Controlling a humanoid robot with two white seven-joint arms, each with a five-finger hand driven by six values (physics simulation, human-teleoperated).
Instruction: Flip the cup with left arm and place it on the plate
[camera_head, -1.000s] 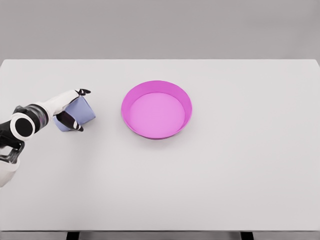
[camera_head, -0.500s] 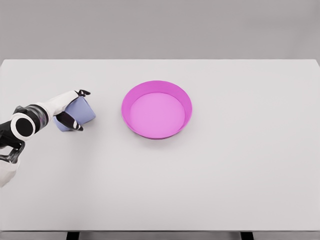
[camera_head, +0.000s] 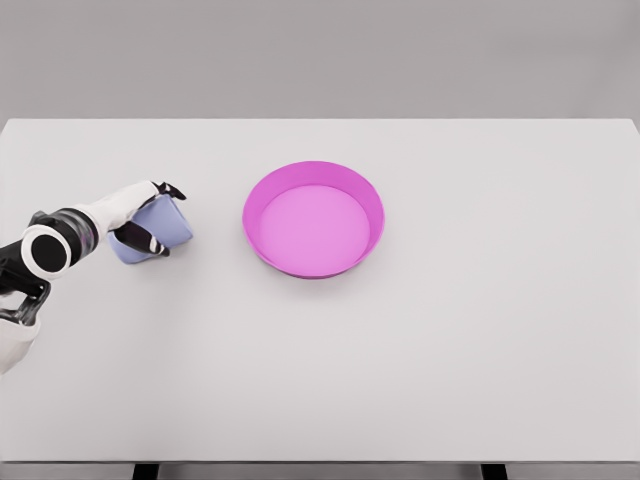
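Note:
A pale blue cup (camera_head: 160, 228) lies on its side on the white table at the left. My left hand (camera_head: 150, 215) comes in from the left edge and its fingers are curled around the cup, fingers above and thumb below. The magenta plate (camera_head: 372, 212), round with a raised rim, sits at the table's middle, well to the right of the cup and apart from it. Part of the cup is hidden behind my palm. The right arm does not show.
The white table (camera_head: 450, 350) spans the whole view, with its far edge at the top and its front edge at the bottom. A grey wall stands behind it.
The left hand's fingers have closed a little tighter on the cup, and the cup has tilted slightly. The plate has not moved.

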